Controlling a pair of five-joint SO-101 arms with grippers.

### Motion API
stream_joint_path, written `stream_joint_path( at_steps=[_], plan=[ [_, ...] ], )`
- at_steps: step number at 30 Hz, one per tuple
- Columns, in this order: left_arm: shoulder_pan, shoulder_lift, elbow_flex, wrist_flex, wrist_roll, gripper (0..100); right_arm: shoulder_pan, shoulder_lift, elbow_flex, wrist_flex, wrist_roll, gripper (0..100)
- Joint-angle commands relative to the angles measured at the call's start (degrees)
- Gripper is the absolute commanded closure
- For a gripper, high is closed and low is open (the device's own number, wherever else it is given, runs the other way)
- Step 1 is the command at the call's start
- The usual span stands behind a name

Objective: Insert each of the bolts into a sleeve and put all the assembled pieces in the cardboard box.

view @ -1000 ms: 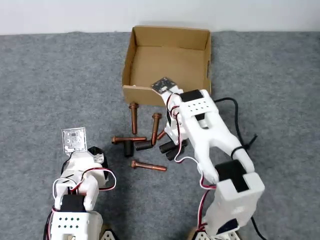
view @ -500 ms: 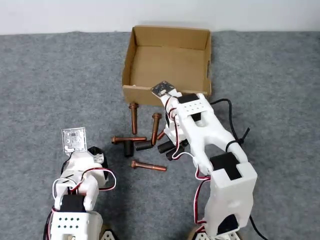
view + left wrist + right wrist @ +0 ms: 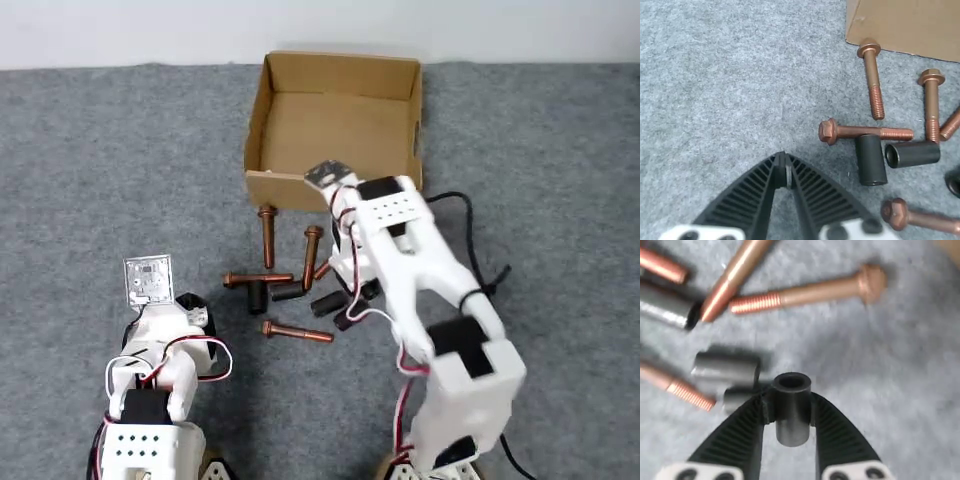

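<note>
I work over a grey mat [image 3: 90, 160], a felt-like covering with a short, nubby pile flecked lighter and darker. In the high view it spans the table from the left edge to the right edge and down to the near edge. Along the far edge it meets a plain white band [image 3: 320, 30]; I cannot tell whether that is a wall or a bare strip of table. From my left wrist the mat shows as fine, even fuzz, and from my right wrist as the same grey pile.
</note>
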Motion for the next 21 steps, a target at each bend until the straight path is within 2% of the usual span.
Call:
stream_joint_path(
  at_steps=[1, 10, 14, 21],
  plan=[
    [-0.3, -0.2, -0.4, 0.2, 0.4, 99, -0.5, -10.4, -1.2, 5.8, -1.1, 99.1],
    [-0.3, -0.2, -0.4, 0.2, 0.4, 99, 4.4, -24.1, -1.1, 17.9, -1.2, 99.1],
    [-0.3, -0.2, -0.4, 0.2, 0.4, 99, 10.6, -26.7, -1.1, 20.9, -5.3, 99.1],
    [-0.3, -0.2, -0.4, 0.2, 0.4, 99, 18.9, -36.4, -1.0, 22.3, -5.4, 99.1]
  ],
)
